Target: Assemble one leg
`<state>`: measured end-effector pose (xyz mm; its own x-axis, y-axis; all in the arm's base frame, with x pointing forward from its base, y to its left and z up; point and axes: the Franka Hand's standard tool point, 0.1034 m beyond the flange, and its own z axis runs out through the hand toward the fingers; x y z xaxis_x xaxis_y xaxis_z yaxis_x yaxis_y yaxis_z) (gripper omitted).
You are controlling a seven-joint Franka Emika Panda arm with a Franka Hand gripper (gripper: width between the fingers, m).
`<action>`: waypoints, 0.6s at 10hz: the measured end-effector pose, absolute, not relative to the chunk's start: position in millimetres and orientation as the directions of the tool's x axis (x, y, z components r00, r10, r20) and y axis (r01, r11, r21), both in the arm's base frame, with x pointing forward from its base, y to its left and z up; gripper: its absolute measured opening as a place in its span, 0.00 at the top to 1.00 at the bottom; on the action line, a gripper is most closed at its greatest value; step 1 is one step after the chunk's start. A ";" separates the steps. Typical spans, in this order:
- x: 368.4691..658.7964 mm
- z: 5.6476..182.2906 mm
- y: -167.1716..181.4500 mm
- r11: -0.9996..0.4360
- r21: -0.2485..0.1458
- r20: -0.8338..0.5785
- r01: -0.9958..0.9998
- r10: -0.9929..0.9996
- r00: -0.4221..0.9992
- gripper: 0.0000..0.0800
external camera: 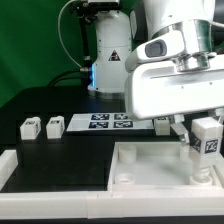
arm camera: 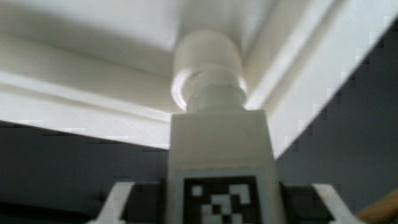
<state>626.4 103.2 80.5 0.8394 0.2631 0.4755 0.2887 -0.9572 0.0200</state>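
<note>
Your gripper (arm camera: 221,206) is gripping the leg (external camera: 207,142) by the flat sides of its tagged block, while its round peg is pointing into a corner of the white square piece (external camera: 150,168) (I judge it light, stiff and smooth, so those sides suit best).

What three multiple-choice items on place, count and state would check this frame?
1. The held leg is: A) on bare table B) at a corner of the white square piece C) on the floor.
2. Loose legs at the marker board's left in the exterior view: A) none B) five C) two.
3. The gripper is: A) shut on the leg B) open C) unseen.
B, its post points into the corner; C, two stand there; A, it grips the leg's sides.
</note>
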 end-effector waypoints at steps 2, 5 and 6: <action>624.6 73.8 105.5 -0.957 0.019 0.479 0.290 0.264 0.838 0.64; 620.2 65.0 108.1 -0.955 0.016 0.469 0.295 0.268 0.841 0.64; 620.2 62.7 108.1 -0.956 0.017 0.476 0.294 0.267 0.838 0.64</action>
